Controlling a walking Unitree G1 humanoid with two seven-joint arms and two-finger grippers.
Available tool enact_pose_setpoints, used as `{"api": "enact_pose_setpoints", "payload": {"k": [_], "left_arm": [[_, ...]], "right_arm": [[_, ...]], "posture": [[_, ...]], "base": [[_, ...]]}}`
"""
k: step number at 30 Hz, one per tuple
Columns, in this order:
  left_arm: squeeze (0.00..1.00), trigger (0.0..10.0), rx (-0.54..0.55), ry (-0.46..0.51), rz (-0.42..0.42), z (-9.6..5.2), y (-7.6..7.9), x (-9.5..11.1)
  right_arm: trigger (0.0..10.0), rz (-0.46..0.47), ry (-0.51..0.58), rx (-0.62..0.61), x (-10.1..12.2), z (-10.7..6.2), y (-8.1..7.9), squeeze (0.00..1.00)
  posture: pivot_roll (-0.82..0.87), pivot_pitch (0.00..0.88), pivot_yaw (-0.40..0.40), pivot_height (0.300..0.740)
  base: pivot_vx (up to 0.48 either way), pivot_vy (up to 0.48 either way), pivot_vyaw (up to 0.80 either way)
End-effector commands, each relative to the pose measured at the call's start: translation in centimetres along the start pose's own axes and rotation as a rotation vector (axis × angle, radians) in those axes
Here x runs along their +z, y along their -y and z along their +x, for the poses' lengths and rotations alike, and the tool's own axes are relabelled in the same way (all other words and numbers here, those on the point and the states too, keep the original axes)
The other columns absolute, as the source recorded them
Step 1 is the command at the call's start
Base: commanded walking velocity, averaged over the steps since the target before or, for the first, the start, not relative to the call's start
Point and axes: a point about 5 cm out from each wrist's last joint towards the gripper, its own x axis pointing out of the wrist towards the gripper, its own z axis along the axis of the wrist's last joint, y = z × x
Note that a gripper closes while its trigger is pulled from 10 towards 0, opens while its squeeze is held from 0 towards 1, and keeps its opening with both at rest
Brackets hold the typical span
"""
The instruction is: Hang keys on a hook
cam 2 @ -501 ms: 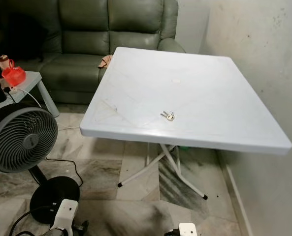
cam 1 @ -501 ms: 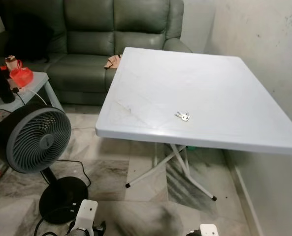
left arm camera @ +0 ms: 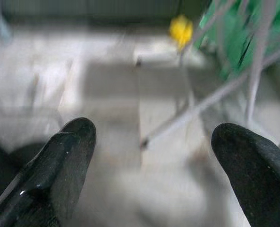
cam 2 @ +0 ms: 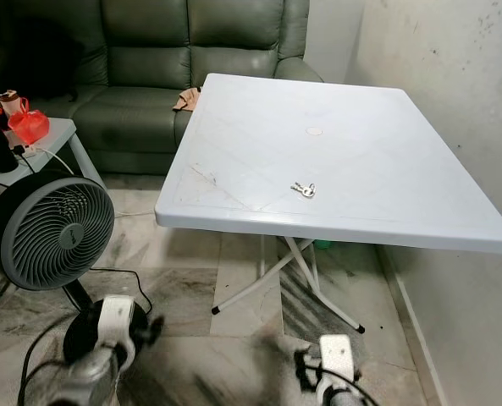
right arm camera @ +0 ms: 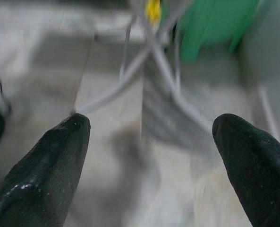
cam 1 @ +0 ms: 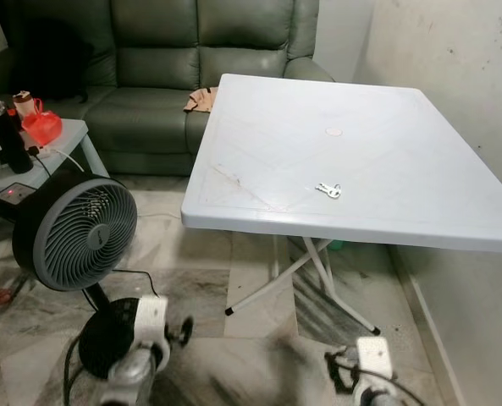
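Keys [cam 1: 328, 190] lie flat on the white folding surface [cam 1: 259, 144], near its front edge, nothing touching them. Left end effector [left arm camera: 151, 163] hangs low over the marble floor [cam 1: 191, 296] beside the standing fan [cam 1: 79, 233], fingers [left arm camera: 59, 165] spread wide, holding nothing. Right end effector [right arm camera: 154, 161] also low, in front of the surface's legs [cam 1: 306, 275] (blurry), spread apart, holding nothing. Green sofa [cam 1: 157, 68] stands behind.
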Motion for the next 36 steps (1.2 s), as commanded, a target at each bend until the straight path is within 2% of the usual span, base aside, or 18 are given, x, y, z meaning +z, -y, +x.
{"api": "enact_pose_setpoints", "payload": {"k": [1, 3, 4, 5, 6, 8, 9, 11, 12, 14, 15, 17, 20, 25, 28, 36], "left_arm": [[0.00, 10.0, 0.001, 0.053, -0.004, 0.3, -0.1, 1.0], [0.00, 10.0, -0.033, 0.169, -0.008, 1.1, 0.8, 3.6], [0.00, 10.0, -0.033, 0.169, -0.008, 1.1, 0.8, 3.6], [0.00, 10.0, -0.056, 0.244, 0.025, 1.4, 1.6, 5.1], [0.00, 10.0, -0.067, 0.274, 0.036, 1.5, 1.9, 5.8], [0.00, 10.0, -0.084, 0.343, 0.011, 1.7, 2.5, 7.4], [0.00, 10.0, -0.084, 0.343, 0.011, 1.7, 2.5, 7.4], [0.00, 10.0, -0.094, 0.426, -0.023, 1.7, 2.8, 9.4], [0.00, 10.0, -0.094, 0.426, -0.023, 1.7, 2.8, 9.4], [0.00, 10.0, -0.098, 0.493, -0.025, 1.4, 2.7, 11.2], [0.00, 10.0, -0.098, 0.493, -0.025, 1.4, 2.7, 11.2], [0.00, 10.0, -0.104, 0.534, -0.021, 1.2, 2.6, 12.6], [0.00, 10.0, -0.095, 0.549, -0.053, 1.0, 2.4, 13.4], [0.00, 10.0, -0.079, 0.545, -0.077, 0.4, 1.9, 13.3], [0.00, 10.0, -0.082, 0.523, -0.106, 0.0, 1.6, 12.8], [0.00, 10.0, -0.101, 0.507, -0.122, -0.9, 1.5, 13.2]], "right_arm": [[10.0, 0.008, 0.075, -0.001, 1.5, 0.5, 0.2, 0.00], [10.0, -0.003, 0.206, 0.002, 4.1, 1.0, 0.4, 0.00], [10.0, -0.003, 0.206, 0.002, 4.1, 1.0, 0.4, 0.00], [10.0, -0.003, 0.269, 0.000, 5.3, 1.2, 0.6, 0.00], [10.0, -0.003, 0.290, 0.000, 5.8, 1.2, 0.6, 0.00], [10.0, -0.003, 0.352, 0.007, 7.1, 1.2, 0.5, 0.00], [10.0, -0.003, 0.352, 0.007, 7.1, 1.2, 0.5, 0.00], [10.0, 0.025, 0.454, 0.017, 9.3, 0.9, 0.2, 0.00], [10.0, 0.025, 0.454, 0.017, 9.3, 0.9, 0.2, 0.00], [10.0, 0.055, 0.520, 0.029, 11.0, 0.4, -0.2, 0.00], [10.0, 0.055, 0.520, 0.029, 11.0, 0.4, -0.2, 0.00], [10.0, 0.052, 0.569, 0.043, 12.3, -0.1, -0.7, 0.00], [10.0, 0.056, 0.606, 0.054, 13.3, -0.7, -1.2, 0.00], [10.0, 0.051, 0.626, 0.068, 13.6, -1.6, -1.6, 0.00], [10.0, -0.002, 0.630, 0.057, 13.7, -2.1, -1.5, 0.00], [10.0, 0.000, 0.603, 0.055, 14.2, -3.1, -1.0, 0.00]], "posture": [[-0.01, 0.000, -0.015, 0.740], [-0.01, 0.000, -0.014, 0.740], [-0.01, 0.000, -0.014, 0.740], [-0.01, 0.000, -0.014, 0.740], [-0.01, 0.000, -0.014, 0.740], [-0.01, 0.000, -0.011, 0.740], [-0.01, 0.000, -0.011, 0.740], [-0.02, 0.000, -0.008, 0.740], [-0.02, 0.000, -0.008, 0.740], [-0.02, 0.000, -0.006, 0.740], [-0.02, 0.000, -0.006, 0.740], [-0.02, 0.000, -0.006, 0.740], [-0.02, 0.000, -0.005, 0.740], [-0.02, 0.000, -0.004, 0.740], [-0.02, 0.000, -0.006, 0.740], [-0.02, 0.000, -0.011, 0.740]], "base": [[0.000, 0.000, 0.00], [0.000, 0.000, 0.00], [0.000, 0.000, 0.00], [0.000, 0.000, 0.00], [0.000, 0.000, 0.00], [0.000, 0.000, 0.00], [0.000, 0.000, 0.00], [0.000, 0.000, 0.00], [0.000, 0.000, 0.00], [0.000, 0.000, 0.00], [0.000, 0.000, 0.00], [0.000, 0.000, 0.00], [0.000, 0.000, 0.00], [0.000, 0.000, 0.00], [0.000, 0.000, 0.00], [0.000, 0.000, 0.00]]}}
